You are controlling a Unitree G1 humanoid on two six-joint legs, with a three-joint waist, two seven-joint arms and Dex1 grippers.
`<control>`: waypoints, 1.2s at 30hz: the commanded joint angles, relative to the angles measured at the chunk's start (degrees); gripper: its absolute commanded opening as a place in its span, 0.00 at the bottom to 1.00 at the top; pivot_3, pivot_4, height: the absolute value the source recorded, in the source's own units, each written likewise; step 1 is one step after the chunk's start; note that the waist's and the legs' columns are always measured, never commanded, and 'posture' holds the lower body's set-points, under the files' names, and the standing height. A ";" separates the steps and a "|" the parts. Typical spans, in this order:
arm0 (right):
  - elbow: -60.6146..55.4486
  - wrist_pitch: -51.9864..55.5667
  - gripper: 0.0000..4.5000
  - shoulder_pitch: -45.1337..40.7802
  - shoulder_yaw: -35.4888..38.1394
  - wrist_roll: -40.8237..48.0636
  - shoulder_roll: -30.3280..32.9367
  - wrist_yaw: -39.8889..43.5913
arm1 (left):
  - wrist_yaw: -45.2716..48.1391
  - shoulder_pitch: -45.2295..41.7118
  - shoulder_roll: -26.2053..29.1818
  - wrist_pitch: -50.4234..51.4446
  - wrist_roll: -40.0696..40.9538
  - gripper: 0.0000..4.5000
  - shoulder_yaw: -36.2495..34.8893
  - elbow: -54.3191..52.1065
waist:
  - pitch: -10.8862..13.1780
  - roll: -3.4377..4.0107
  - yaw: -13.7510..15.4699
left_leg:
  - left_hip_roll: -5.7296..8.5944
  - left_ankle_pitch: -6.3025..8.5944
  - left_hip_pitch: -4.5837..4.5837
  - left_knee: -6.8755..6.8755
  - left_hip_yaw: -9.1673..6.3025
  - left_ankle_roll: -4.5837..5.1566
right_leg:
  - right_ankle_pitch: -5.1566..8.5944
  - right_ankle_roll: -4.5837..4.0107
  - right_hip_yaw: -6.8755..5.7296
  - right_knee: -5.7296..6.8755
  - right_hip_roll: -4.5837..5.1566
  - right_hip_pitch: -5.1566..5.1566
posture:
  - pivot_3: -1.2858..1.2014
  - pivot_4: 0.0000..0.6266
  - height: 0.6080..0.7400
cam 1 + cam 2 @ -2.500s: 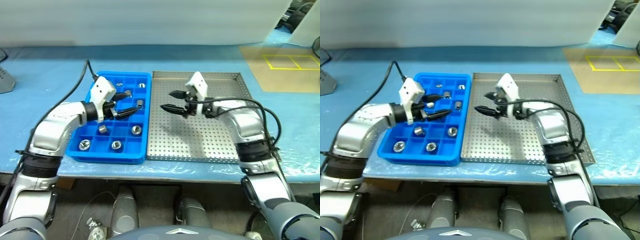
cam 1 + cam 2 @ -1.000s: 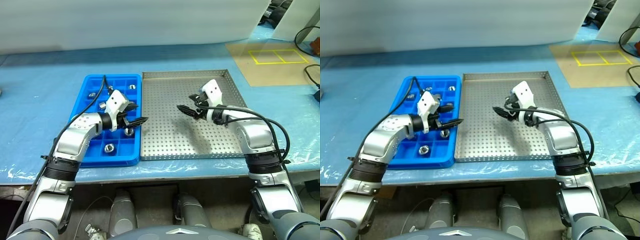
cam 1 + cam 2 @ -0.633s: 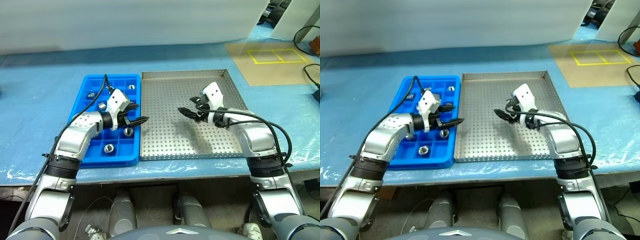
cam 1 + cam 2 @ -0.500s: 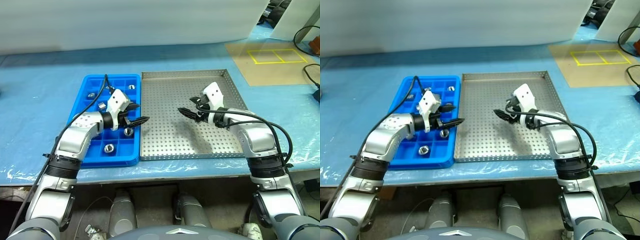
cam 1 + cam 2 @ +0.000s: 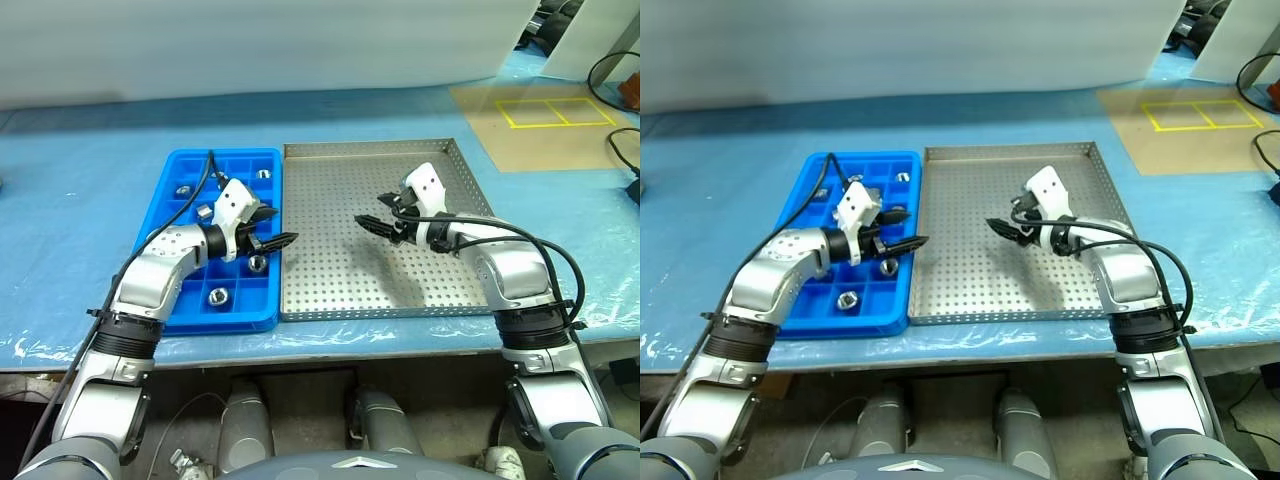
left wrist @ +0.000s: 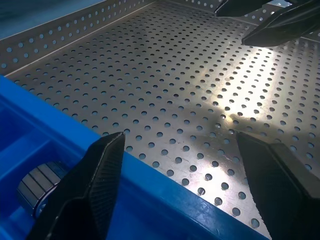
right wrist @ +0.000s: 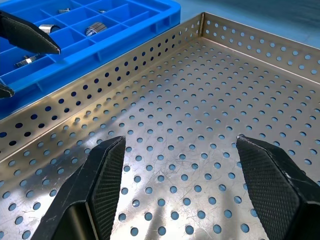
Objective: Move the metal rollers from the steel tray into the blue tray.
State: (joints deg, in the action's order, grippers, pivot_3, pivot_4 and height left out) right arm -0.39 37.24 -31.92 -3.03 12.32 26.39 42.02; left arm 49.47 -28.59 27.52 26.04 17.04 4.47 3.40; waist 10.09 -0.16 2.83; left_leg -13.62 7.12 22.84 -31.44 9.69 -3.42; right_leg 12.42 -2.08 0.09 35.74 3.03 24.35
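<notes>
Both arms reach forward, elbows out, forearms angled inward toward each other. Left gripper [image 5: 278, 227] points forward and to the right, slightly downward, jaws apart, nothing between the black fingers [image 6: 102, 172]. Right gripper [image 5: 372, 211] points forward and to the left, slightly downward, jaws also apart and empty, fingers [image 7: 106, 172] spread wide. The two grippers face each other, well apart. White wrist housings sit on top of each wrist, black cables run along both forearms.

I think I am in a workshop: a long tabletop [image 5: 80, 210] under blue plastic sheet, and yellow tape squares [image 5: 556, 112] on a brown board on the tabletop.
</notes>
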 commanded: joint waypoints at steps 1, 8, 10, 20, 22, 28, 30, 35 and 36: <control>-1.38 -1.10 0.81 -0.98 -0.01 0.91 -0.07 0.35 | -0.13 -0.65 0.67 0.17 0.90 0.83 -1.45 -2.74 | 0.00 0.00 0.00 | 0.00 0.00 0.00 0.00 0.00 0.00 | 0.00 0.00 0.00 0.00 0.00 0.00 | 0.47 0.24 1.00; -0.55 -1.54 0.81 -1.56 -0.42 0.69 -0.04 0.80 | -0.51 -1.06 0.49 0.07 0.81 0.83 -1.21 -2.31 | 0.00 0.00 0.02 | 0.00 0.00 0.00 0.01 0.00 0.00 | 0.00 0.00 0.00 -0.01 0.00 0.00 | 0.48 0.24 1.00; 0.06 -1.89 0.81 -2.09 -0.65 0.59 0.01 1.09 | -0.69 -1.11 0.41 -0.04 0.80 0.83 -1.20 -2.29 | 0.00 0.00 0.02 | 0.00 0.01 0.00 0.01 0.00 0.01 | 0.00 0.00 0.00 -0.01 0.00 0.00 | 0.48 0.24 1.00; 1.75 -3.12 0.81 -3.53 -1.34 0.33 0.26 2.48 | -1.57 -0.19 0.45 -0.16 1.23 0.83 -1.64 -3.29 | 0.00 0.00 0.25 | 0.00 0.00 0.01 0.02 0.00 0.00 | 0.00 0.00 -0.01 -0.03 0.01 0.00 | 0.49 0.24 1.00; 2.00 -3.29 0.81 -3.66 -1.35 0.35 0.27 2.53 | -1.62 -0.22 0.53 -0.20 1.18 0.83 -1.68 -3.23 | 0.00 0.00 0.25 | 0.00 0.00 0.01 0.02 0.00 0.01 | 0.00 0.00 -0.01 -0.03 0.00 0.00 | 0.49 0.24 1.00; 1.97 -3.49 0.81 -3.56 -1.47 0.32 0.25 2.40 | -1.49 -0.55 0.56 -0.44 1.00 0.83 -1.37 -2.72 | 0.00 0.00 0.36 | 0.00 0.00 0.01 0.02 0.00 0.00 | 0.00 0.00 -0.01 -0.03 0.01 0.00 | 0.48 0.24 1.00; 1.98 -3.47 0.81 -3.60 -1.32 0.34 0.29 2.29 | -1.44 -0.87 0.47 -0.47 0.99 0.83 -1.30 -2.48 | 0.00 0.00 0.34 | 0.00 0.00 0.01 0.02 0.00 0.00 | 0.00 0.00 -0.01 -0.03 0.01 0.00 | 0.48 0.24 1.00; 1.74 -3.53 0.81 -3.17 -0.96 0.16 0.58 1.83 | -1.03 -1.60 0.36 -0.72 0.85 0.83 -1.00 -1.67 | 0.00 0.00 0.33 | 0.00 0.00 0.01 0.02 0.00 0.00 | 0.00 0.00 -0.01 -0.02 0.01 0.00 | 0.47 0.24 1.00; 1.64 -3.54 0.81 -3.02 -0.94 0.11 0.62 1.70 | -0.97 -1.70 0.35 -0.76 0.82 0.83 -0.96 -1.55 | 0.00 0.00 0.33 | 0.00 0.00 0.01 0.02 0.00 0.00 | 0.00 0.00 -0.01 -0.03 0.01 0.00 | 0.47 0.24 1.00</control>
State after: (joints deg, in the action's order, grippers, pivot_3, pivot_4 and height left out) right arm 2.66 34.96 -34.58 -4.88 12.19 26.41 43.90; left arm 48.17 -28.97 27.70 26.46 17.65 4.39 2.35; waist 10.09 -0.16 3.16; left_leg -13.62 7.12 22.85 -31.42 9.69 -3.42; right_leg 12.42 -2.08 0.07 35.72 3.04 24.35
